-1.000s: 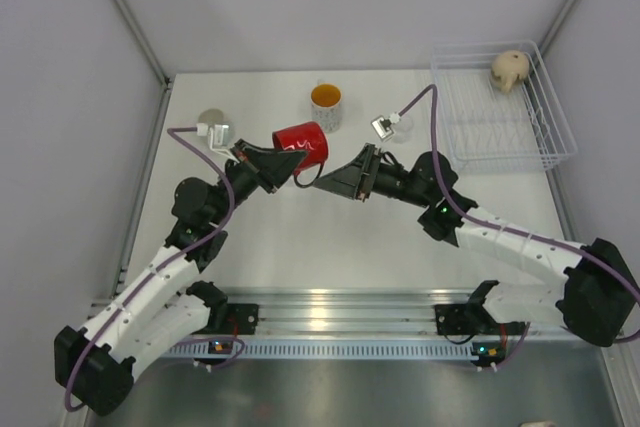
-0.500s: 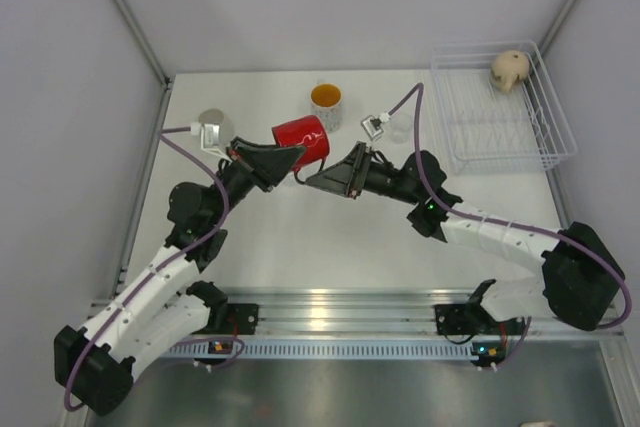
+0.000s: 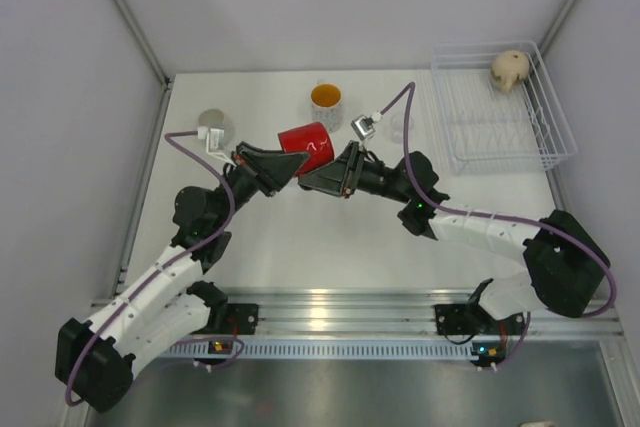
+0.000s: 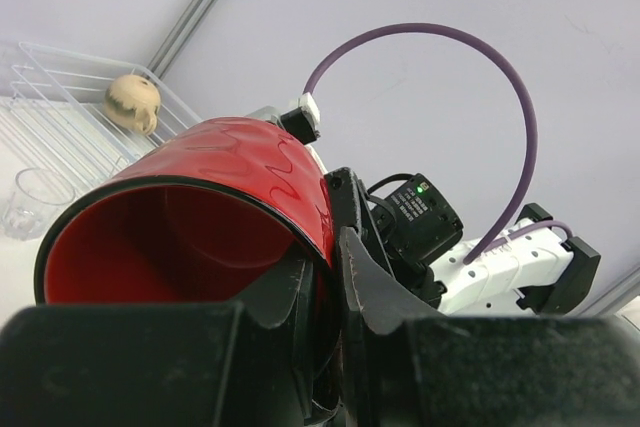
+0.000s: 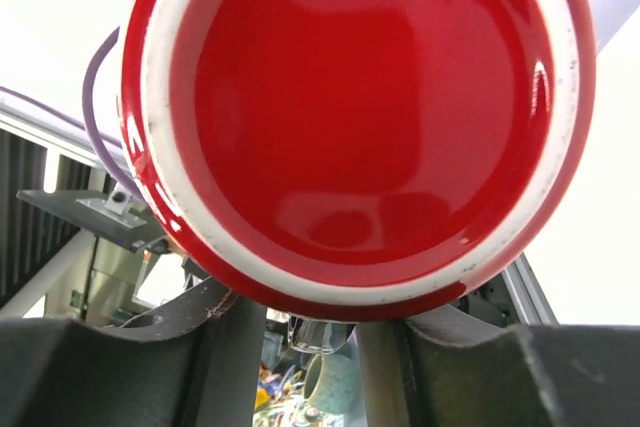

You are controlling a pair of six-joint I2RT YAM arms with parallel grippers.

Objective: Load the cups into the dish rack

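In the view from above, the step in hand looks like a handover in the air: the red cup [image 3: 305,142] hangs over the table [image 3: 300,237], lying on its side between the two arms and well apart from the dish rack [image 3: 480,142] at the far right. The left gripper [image 3: 285,162] has it at the mouth end and the right gripper [image 3: 322,163] meets it at the other end. A beige mug [image 3: 510,69] already lies in the rack, while a speckled mug [image 3: 326,105] and a glass tumbler [image 3: 400,127] stand on the table behind the arms. In the left wrist view, the left fingers [image 4: 380,297] are closed narrowly on the rim of the red cup, one inside the mouth and one outside, so this gripper clearly carries it. In the right wrist view, the round red base fills nearly the whole picture and the right fingers [image 5: 130,357] stand part open on either side of its lower edge. Whether they already press the cup I cannot tell. I judge that the next move calls for the right jaws to close firmly on the handle before the left ones let go, and then for a carry to the rack. A release too early could drop the cup.
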